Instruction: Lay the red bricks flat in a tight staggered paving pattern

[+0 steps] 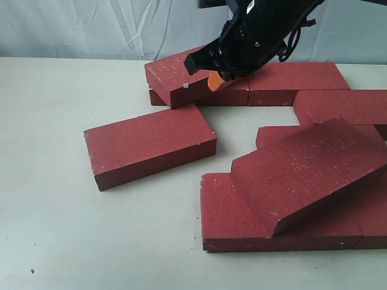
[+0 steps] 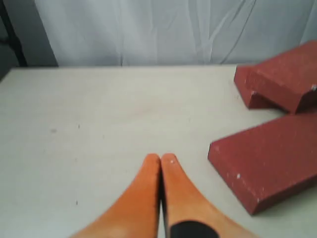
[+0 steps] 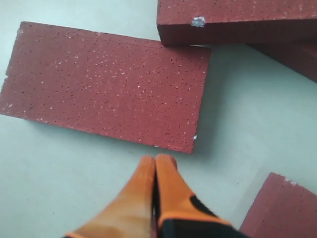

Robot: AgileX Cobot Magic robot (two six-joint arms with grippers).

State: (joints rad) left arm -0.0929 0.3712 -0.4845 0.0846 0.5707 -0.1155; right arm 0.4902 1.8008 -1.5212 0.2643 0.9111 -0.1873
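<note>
Left gripper and right gripper pinched together, empty.
We see the red bricks loose on the table (some leaning on neighbours), one flat near the right gripper.

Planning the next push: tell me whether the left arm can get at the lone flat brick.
Probably yes: only bare table lies between the shut left gripper and the lone brick.

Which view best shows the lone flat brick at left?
Exterior view: whole lone flat brick, top and one long side, unobstructed. Right wrist view shows its top face close; left wrist view crops it.
</note>
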